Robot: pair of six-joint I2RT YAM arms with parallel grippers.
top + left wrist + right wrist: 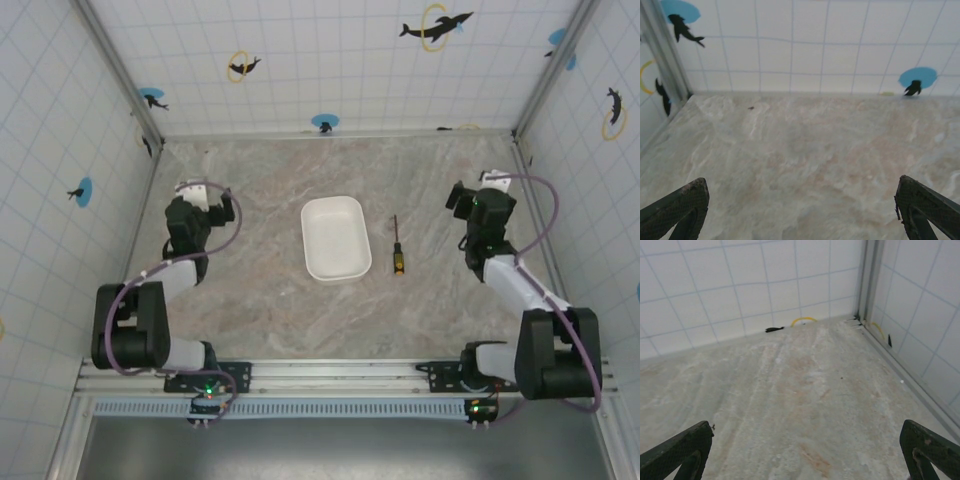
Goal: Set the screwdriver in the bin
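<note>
Nothing was done yet: the screwdriver (397, 247) lay mid-frame, just right of the empty bin (311, 240). The left gripper (799, 189) and right gripper (805, 429) were spread wide, holding nothing.

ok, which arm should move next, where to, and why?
Probably the right arm: swing the right pincer left and back toward its base until it hangs above the screwdriver. The screwdriver lies flat on the table just right of the bin, on that arm's side. The pincer is open and holding nothing, so it looks ready to line up for a grasp.
</note>
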